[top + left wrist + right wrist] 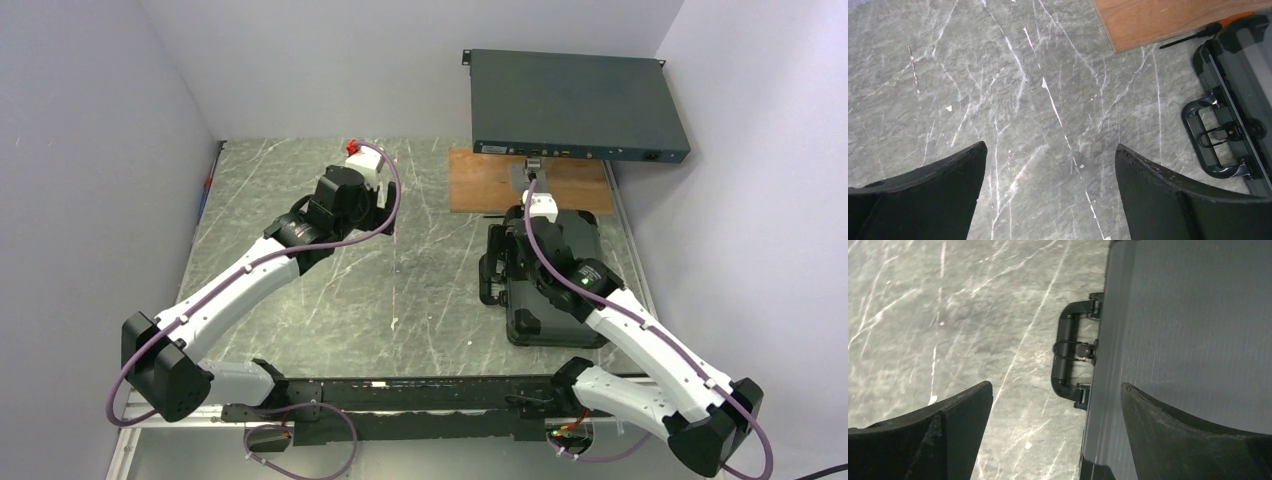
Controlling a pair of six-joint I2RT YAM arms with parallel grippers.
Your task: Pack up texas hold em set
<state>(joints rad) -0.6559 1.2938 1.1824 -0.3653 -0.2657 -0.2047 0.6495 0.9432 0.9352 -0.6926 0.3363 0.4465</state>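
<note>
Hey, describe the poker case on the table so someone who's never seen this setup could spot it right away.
On the grey marbled table, look to the right half, under the right arm. Nearer than the wooden board and the flat rack-mount box lies the shut case. Unlike that box it is smaller, black, with a carry handle on its left edge.

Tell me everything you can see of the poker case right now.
The case is dark with a finely ribbed lid, shut, lying flat on the marble table at the right, near the wooden board. Its loop handle sticks out toward the table's middle, a small clasp inside it. The right end effector hovers open over that edge; no contact shows.
</note>
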